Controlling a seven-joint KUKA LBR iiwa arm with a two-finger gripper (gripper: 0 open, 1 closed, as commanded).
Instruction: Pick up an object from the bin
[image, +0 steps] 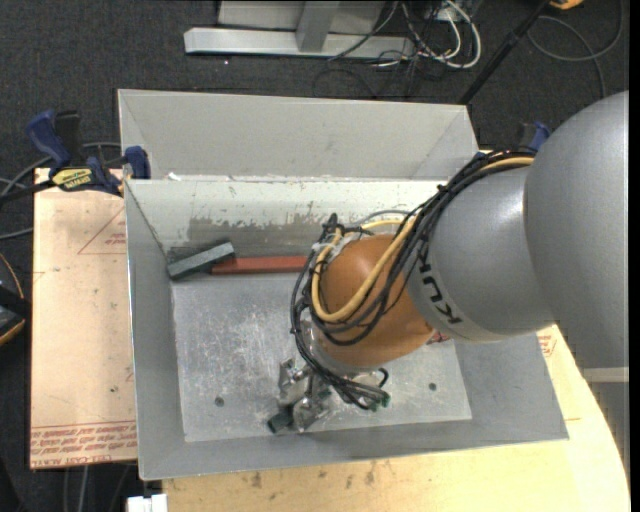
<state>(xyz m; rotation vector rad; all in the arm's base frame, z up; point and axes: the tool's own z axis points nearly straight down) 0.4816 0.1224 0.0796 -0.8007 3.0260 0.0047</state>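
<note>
A: Gripper (303, 398) first. Where, and what state?

B: Low in the bin (200, 350), close to the front wall (300, 448), hanging under the orange cover (365, 300) and its cables (335, 312). Open or closed, cannot tell; cover and wiring crowd the tip. Nothing visibly in its grasp.

A: Anything under it?

B: A small dark piece (277, 423) right at the tip, touching or almost touching the floor by the front wall. Could be a loose thing, could be gripper hardware. Too small to call.

A: So what's the clear pick candidate?

B: The tool (235, 263) lying flat along the back wall, well apart from the gripper. Grey head (200, 261) at the left, tilted a little; red handle (272, 264) runs right and disappears behind the orange cover.

A: How would it handle?

B: My guess: stiff, no give, not fragile. The head probably carries most of the weight, so a grip far out on the handle would let it swing head-down. The handle looks smooth, so maybe slippery.

A: Best place to grab?

B: Across the handle, just beside the head, near the balance point. The catch is that the back wall sits right behind it, so room on that side looks tight. The head itself looks too wide and angled for a clean pinch.

A: Rest of the floor?

B: Bare scuffed metal.
</note>
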